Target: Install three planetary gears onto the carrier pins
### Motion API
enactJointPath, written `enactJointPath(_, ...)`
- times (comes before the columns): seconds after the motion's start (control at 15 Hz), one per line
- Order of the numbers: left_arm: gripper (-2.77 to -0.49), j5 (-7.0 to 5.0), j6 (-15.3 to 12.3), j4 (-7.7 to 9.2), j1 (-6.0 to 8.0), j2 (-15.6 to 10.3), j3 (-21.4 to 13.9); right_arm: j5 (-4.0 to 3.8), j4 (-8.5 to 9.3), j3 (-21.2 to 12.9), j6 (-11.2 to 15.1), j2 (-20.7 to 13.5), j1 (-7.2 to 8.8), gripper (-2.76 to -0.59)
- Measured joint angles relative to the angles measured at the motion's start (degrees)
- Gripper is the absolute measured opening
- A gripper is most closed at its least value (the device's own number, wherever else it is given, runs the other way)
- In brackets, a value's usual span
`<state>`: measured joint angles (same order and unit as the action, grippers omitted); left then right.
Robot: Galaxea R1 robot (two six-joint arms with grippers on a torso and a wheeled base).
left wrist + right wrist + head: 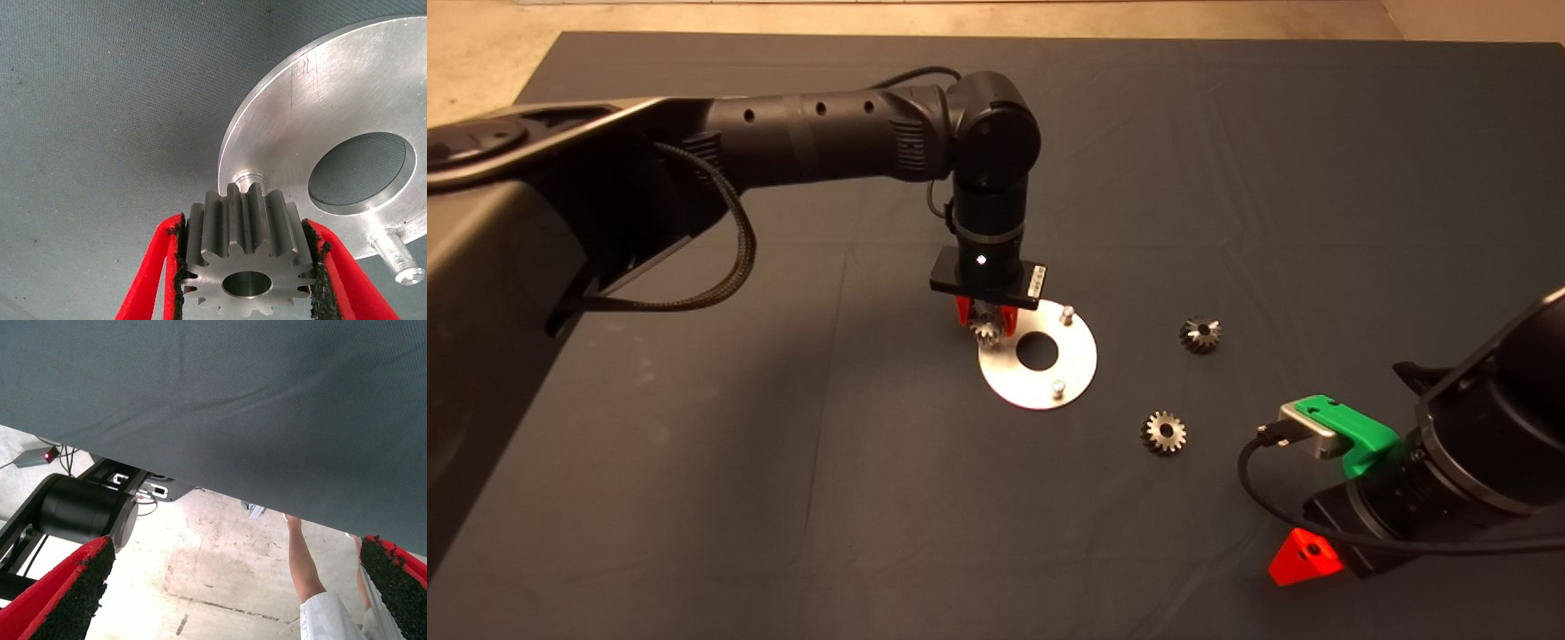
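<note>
Steel planetary gear pinched in left tool (arm pointing straight down) above a carrier pin, right tool parked wide

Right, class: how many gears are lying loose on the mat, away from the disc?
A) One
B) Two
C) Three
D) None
B: two gears lie on the mat right of the disc, while the left claw holds the third gear over it.

Warm, dim head view with soft shadows; the disc gleams under brighter, sharp wrist-view light.
</note>
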<state>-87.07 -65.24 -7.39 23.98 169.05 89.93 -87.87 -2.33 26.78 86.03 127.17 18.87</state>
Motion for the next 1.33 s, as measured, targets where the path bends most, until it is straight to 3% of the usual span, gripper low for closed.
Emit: enactJointPath(1.33,-2.36,0.0,-0.02,-0.1,-0.5,0.35,-1.71,0.0,-0.01,0.0,0.0,0.63,-0.01,-0.62)
